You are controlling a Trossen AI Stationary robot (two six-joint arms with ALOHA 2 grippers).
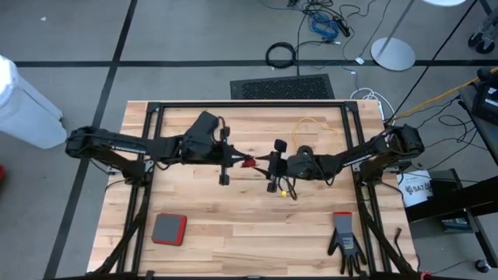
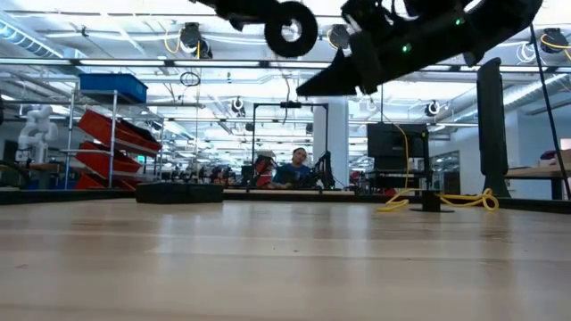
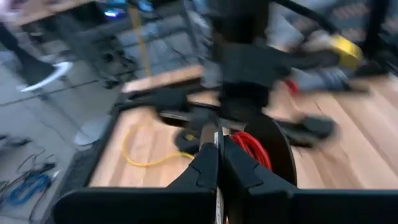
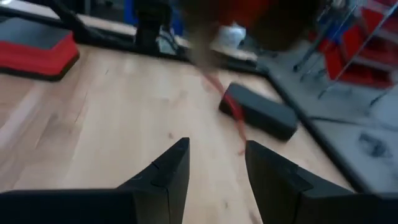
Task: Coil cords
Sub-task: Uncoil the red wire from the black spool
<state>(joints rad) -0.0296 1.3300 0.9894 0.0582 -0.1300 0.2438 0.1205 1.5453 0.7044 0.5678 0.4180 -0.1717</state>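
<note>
— Looking down from above, where are the two arms?

— Both reach in over the middle of the worktop [image 1: 233,233]. The left hand [image 1: 238,161] and the right hand [image 1: 272,165] face each other, close together, and the level view shows them raised above the wood.

— How does the left hand stand?

— Its fingers [image 3: 205,168] are pressed together. Whether a strand is pinched between them I cannot tell. Just ahead of them is a round black reel [image 3: 277,140] with a reddish cord [image 3: 252,148] wound on it. From table height the reel [image 2: 291,28] hangs in the air up among the arms.

— And the right hand?

— Its fingers [image 4: 168,174] stand apart, with only bare wood showing in the gap. A thin reddish line runs across its wrist view, too blurred to follow.

— Where is the other cord?

— The yellow cord [image 1: 311,124] lies in a loose loop on the worktop, on the far side from the hands and towards the right arm, apart from both hands. The level view has it flat on the wood [image 2: 442,200].

— Anything else on the wood?

— A red pad [image 1: 169,229] near the front left and a black glove [image 1: 345,243] near the front right, both well apart from the hands.
</note>
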